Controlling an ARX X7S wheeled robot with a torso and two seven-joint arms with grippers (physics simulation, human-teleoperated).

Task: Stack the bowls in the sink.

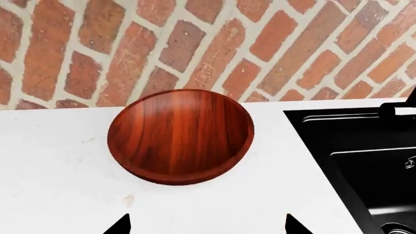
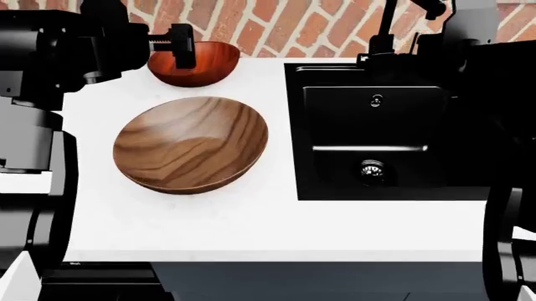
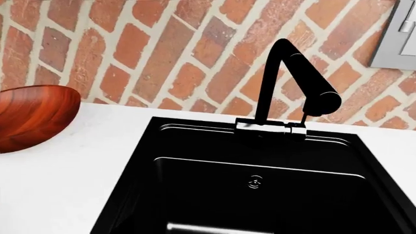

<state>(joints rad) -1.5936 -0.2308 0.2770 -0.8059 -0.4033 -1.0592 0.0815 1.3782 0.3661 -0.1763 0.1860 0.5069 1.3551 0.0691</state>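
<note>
The smaller, glossy reddish-brown bowl (image 2: 201, 66) sits upright on the white counter at the back by the brick wall. My left gripper (image 2: 177, 45) hovers at its near-left rim, open; in the left wrist view its two fingertips (image 1: 122, 225) stand wide apart in front of the bowl (image 1: 180, 135) with nothing between them. The larger, shallow walnut bowl (image 2: 191, 144) rests on the counter nearer me. The black sink (image 2: 295, 125) lies to the right with nothing in it, drain (image 2: 372, 169) showing. My right arm (image 2: 477, 37) hangs over the sink's far right; its fingers show, dark, over the sink's back.
A tall black angular faucet (image 3: 286, 73) rises behind the basin (image 3: 195, 195). The brick wall (image 1: 208, 44) runs along the counter's back edge. The reddish bowl's side (image 3: 32, 114) shows left of the sink in the right wrist view. White counter (image 2: 251, 226) stretches towards me.
</note>
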